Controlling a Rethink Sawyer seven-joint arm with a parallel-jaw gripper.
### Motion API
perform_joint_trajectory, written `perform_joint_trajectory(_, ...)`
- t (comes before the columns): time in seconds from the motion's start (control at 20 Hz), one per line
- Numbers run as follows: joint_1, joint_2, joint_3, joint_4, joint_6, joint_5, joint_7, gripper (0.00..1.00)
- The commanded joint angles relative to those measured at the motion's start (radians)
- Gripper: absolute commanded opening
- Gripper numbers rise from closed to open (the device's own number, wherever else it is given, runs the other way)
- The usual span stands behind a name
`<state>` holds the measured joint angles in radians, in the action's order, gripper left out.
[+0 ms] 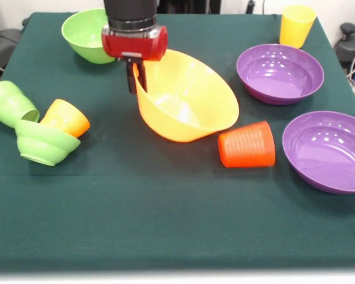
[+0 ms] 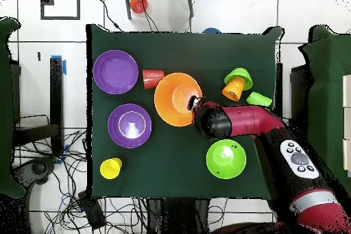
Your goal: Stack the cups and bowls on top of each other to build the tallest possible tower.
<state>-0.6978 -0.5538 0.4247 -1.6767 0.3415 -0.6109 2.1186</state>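
Front view, gripper: we see the gripper [image 1: 138,80] at upper centre, its dark fingers clamped over the rim of the large orange-yellow bowl [image 1: 186,97].
Front view, held bowl: it is tilted steeply, the gripped rim raised, the lower edge touching or just above the green tablecloth [image 1: 165,207]; we cannot tell which.
Front view, left group: at the left edge a light green cup [image 1: 10,103] lies on its side, just beside an orange cup [image 1: 66,118] and the small light green bowl [image 1: 44,142], which is tipped; the three sit close together, apparently touching.
Front view, upper left: a medium light green bowl [image 1: 86,34] stands upright, partly behind the gripper.
Front view, centre right: a red cup [image 1: 247,145] lies on its side, just beside the held bowl.
Front view, right: two purple bowls, upper [image 1: 280,74] and lower [image 1: 328,151], stand upright and apart; a yellow cup [image 1: 296,25] stands at upper right.
Overhead view, arm: we see it reach in from lower right to the orange-yellow bowl's rim at frame centre.
Overhead view, layout: the purple bowls lie at left, the yellow cup at lower left, the medium green bowl at lower centre, the small group at upper right.
Blue bowl: likely the blue round piece partly seen beyond the table's top edge in the overhead view.
Progress: we judge the task barely begun; nothing is stacked, one bowl is in hand.
Left: every piece has yet to be stacked.
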Motion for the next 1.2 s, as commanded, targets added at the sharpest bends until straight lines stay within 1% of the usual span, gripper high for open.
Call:
perform_joint_trajectory(0.05, -0.006, 0.09, 0.089, 0.16, 0.106, -0.04, -0.205, 0.0)
perform_joint_trajectory(0.2, -0.003, 0.118, 0.092, 0.193, 0.107, -0.047, -0.202, 0.0)
perform_joint_trajectory(0.4, 0.001, 0.124, 0.089, 0.195, 0.09, -0.055, -0.181, 0.0)
perform_joint_trajectory(0.6, 0.015, 0.14, 0.08, 0.221, 0.091, -0.062, -0.176, 0.0)
perform_joint_trajectory(0.75, 0.03, 0.175, 0.071, 0.261, 0.082, -0.073, -0.171, 0.0)
perform_joint_trajectory(1.0, 0.047, 0.206, 0.059, 0.292, 0.058, -0.078, -0.148, 0.0)
perform_joint_trajectory(1.2, 0.061, 0.256, 0.043, 0.334, 0.025, -0.097, -0.137, 0.0)
